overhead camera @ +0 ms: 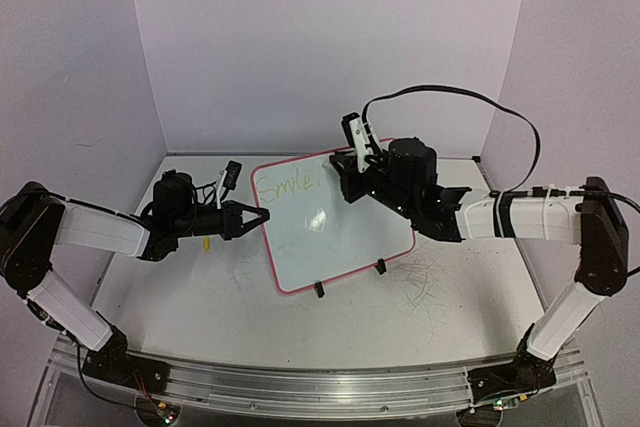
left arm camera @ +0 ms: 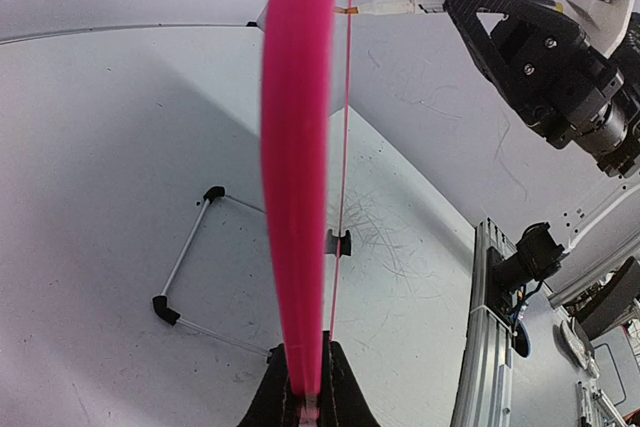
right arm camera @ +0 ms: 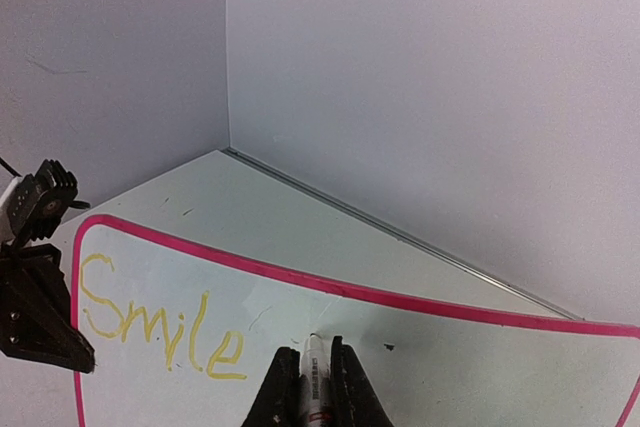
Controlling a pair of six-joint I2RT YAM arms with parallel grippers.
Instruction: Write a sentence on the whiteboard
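Note:
The whiteboard [overhead camera: 345,237] with its pink frame stands tilted on the table, resting on two black clip feet [overhead camera: 319,289]. My left gripper [overhead camera: 258,217] is shut on the board's left frame edge [left arm camera: 295,197], which runs up between its fingers [left arm camera: 262,399]. The sentence [overhead camera: 285,185] reads "Smile" in yellow [right arm camera: 160,322] at the board's top left. My right gripper [overhead camera: 340,169] is shut on a white marker [right arm camera: 317,377]. The marker's tip [right arm camera: 312,339] touches the board just right of the word. From the left wrist, the marker [left arm camera: 395,7] reaches the board's top edge.
A wire stand with black ends [left arm camera: 190,257] lies on the table behind the board. A small yellow piece [overhead camera: 205,242] lies under my left arm. Scribble marks [overhead camera: 425,272] cover the table right of the board. Enclosure walls stand on three sides, with an aluminium rail [overhead camera: 300,387] in front.

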